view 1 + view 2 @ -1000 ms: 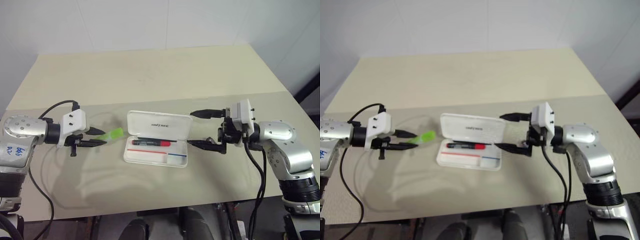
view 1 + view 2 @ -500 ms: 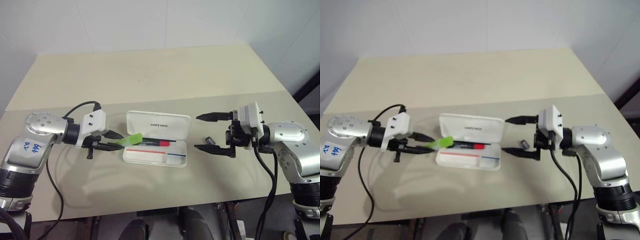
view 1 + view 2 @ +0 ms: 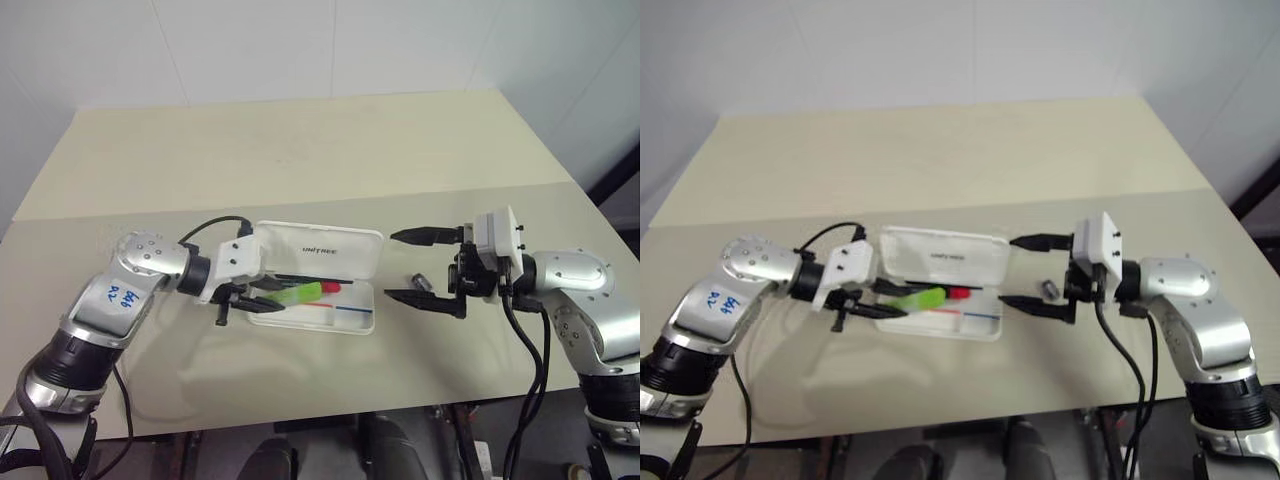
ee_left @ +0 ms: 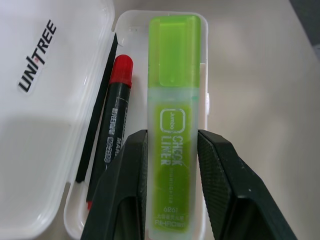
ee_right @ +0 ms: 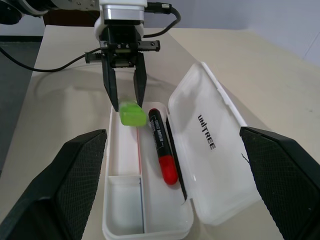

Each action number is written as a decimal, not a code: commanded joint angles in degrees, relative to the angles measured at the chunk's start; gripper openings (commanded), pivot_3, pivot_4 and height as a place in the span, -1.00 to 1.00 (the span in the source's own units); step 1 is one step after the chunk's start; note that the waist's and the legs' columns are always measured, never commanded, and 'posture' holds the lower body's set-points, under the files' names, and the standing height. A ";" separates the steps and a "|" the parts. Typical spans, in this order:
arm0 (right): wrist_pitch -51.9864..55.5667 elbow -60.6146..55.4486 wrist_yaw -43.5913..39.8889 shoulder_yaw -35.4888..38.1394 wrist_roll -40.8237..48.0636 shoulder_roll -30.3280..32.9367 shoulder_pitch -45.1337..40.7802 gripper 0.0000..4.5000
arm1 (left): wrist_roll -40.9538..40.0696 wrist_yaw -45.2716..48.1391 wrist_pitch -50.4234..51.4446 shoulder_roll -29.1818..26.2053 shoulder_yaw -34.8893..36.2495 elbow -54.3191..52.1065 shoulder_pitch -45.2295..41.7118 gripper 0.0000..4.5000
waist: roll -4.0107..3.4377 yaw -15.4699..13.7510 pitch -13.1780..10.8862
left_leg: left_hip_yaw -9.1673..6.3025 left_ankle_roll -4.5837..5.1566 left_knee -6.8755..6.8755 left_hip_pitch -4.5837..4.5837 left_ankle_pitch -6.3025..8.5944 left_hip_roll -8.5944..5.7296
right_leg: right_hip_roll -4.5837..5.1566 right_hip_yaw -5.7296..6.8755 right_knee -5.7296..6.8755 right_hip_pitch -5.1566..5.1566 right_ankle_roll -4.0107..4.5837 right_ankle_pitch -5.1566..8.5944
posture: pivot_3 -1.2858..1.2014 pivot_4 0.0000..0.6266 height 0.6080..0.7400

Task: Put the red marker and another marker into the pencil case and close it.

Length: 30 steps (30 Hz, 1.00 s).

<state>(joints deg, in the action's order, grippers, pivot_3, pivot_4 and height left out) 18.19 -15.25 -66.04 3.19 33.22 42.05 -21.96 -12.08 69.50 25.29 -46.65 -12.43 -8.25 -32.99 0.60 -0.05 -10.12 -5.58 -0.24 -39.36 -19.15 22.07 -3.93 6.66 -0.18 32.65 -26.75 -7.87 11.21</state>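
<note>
A: What has changed at the left tool [image 3: 262, 297]?

B: It has come in from the desk [image 3: 300, 160] at the case's left side. A second ago it sat well to the left; now it hangs over the open case [image 3: 352, 318], fingers [image 4: 125, 190] clamped on the green marker [image 3: 293, 295].

A: Is the marker in yet?

B: It sticks out past the tips over the tray, whether touching the floor I cannot tell. The red marker [image 3: 322, 287] lies in the tray just beside it, on the lid side, as before.

A: And the right tool [image 3: 412, 266]?

B: Same place as half a second ago, just right of the case, fingers spread wide with nothing between them. A small dark thing [image 3: 421, 281] lies on the desk beside its lower finger.

A: The lid?

B: Up, as before.
</note>
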 commanded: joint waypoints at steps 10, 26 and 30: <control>2.92 -5.99 2.44 3.92 2.80 1.38 2.13 1.00 | 1.80 0.07 -2.97 2.61 -1.32 2.04 -2.33 -0.51 | 0.00 -0.07 0.00 | 0.00 0.01 -0.13 -0.01 0.00 0.00 | 0.00 0.00 -0.03 0.09 -0.03 -0.07 | 0.03 -0.52 1.00; 1.64 -4.77 3.58 2.84 1.66 -0.41 1.58 1.00 | 2.71 2.16 -4.10 1.36 -0.82 3.17 -2.79 0.99 | 0.00 -0.05 0.00 | 0.00 0.01 -0.38 -0.01 0.00 0.00 | -0.02 0.00 -0.04 0.19 0.02 -0.25 | 0.03 -0.52 1.00; 1.34 -4.30 3.62 2.11 1.16 -1.22 1.07 1.00 | 1.42 1.76 -3.40 1.60 0.44 3.03 -3.25 0.99 | 0.00 -0.05 0.00 | -0.01 0.01 -0.38 -0.02 0.00 0.00 | -0.02 0.00 -0.05 0.19 0.01 -0.25 | 0.03 -0.52 1.00</control>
<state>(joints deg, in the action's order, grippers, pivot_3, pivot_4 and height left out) 20.65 -18.83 -62.83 4.86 34.06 41.17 -19.94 -9.72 71.31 22.05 -44.89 -14.00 -4.03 -35.17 0.60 -0.10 -10.12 -5.58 -0.22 -39.73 -19.17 22.08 -3.93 6.64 -0.18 32.60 -26.56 -7.86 10.96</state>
